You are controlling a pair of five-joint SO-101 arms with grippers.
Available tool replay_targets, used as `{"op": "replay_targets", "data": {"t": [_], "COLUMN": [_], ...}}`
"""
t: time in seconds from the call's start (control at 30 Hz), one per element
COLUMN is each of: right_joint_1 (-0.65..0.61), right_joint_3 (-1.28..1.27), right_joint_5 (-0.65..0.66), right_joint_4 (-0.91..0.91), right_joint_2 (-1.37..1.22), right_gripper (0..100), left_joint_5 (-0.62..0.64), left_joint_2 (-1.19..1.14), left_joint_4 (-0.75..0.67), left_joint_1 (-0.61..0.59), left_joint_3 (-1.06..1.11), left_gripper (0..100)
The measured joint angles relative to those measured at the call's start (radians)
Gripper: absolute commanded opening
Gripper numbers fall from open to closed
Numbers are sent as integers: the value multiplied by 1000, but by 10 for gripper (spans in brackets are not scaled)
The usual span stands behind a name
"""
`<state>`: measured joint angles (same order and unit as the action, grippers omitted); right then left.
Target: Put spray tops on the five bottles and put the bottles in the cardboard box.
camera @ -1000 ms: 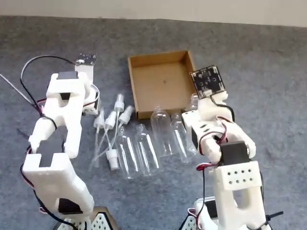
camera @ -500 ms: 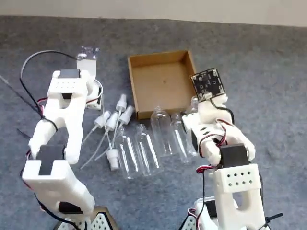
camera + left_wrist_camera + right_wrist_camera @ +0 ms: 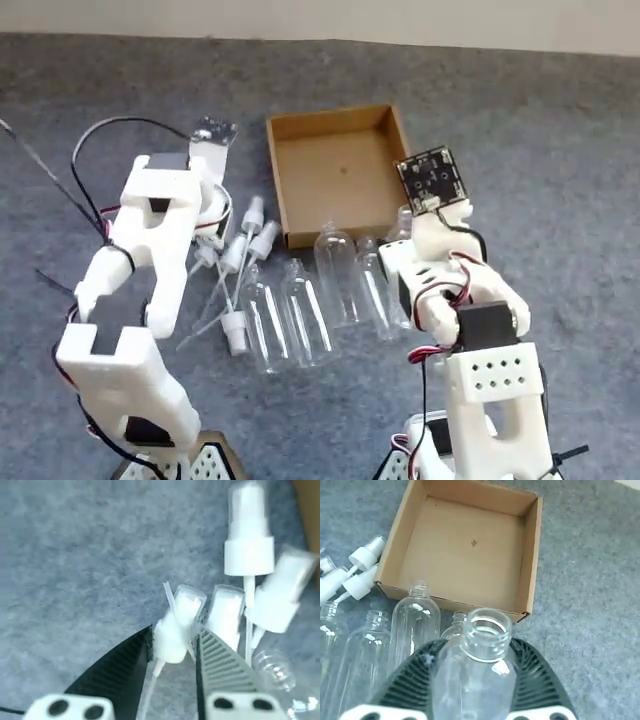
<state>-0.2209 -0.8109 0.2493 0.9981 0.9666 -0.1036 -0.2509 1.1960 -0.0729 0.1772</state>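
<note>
Several clear bottles [image 3: 337, 270] lie open-mouthed on the grey carpet in front of the cardboard box [image 3: 340, 170]. My right gripper [image 3: 472, 650] is shut on one more clear bottle [image 3: 480, 670], neck toward the box [image 3: 470, 550]; in the high view this bottle [image 3: 403, 220] sits just off the box's near right corner. White spray tops [image 3: 250, 215] lie in a cluster left of the bottles. My left gripper [image 3: 174, 632] is part open around one spray top [image 3: 175, 625], with other tops [image 3: 249, 540] close beside it. Another top [image 3: 236, 332] lies apart, nearer the arm bases.
The box is open-topped with nothing inside. Thin dip tubes [image 3: 205, 320] trail from the spray tops toward the left arm. A bottle mouth [image 3: 272, 662] lies right by the left gripper. Bare carpet surrounds the box on its far and right sides.
The left arm has swung right, toward the spray-top cluster, and the tops' tubes have shifted. The right arm has hardly moved and still holds its bottle.
</note>
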Motion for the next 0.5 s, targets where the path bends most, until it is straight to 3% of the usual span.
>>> {"op": "replay_targets", "data": {"t": [0.17,0.37,0.5], "right_joint_1": [0,0,0], "right_joint_3": [0,0,0], "right_joint_5": [0,0,0], "right_joint_4": [0,0,0], "right_joint_2": [0,0,0], "right_gripper": [4,4,4], "left_joint_5": [-6,-2,-5], "left_joint_2": [-57,-130,-152], "left_joint_4": [0,0,0], "left_joint_1": [0,-28,-32], "left_joint_3": [-8,-75,-126], "left_gripper": [130,24,26]}}
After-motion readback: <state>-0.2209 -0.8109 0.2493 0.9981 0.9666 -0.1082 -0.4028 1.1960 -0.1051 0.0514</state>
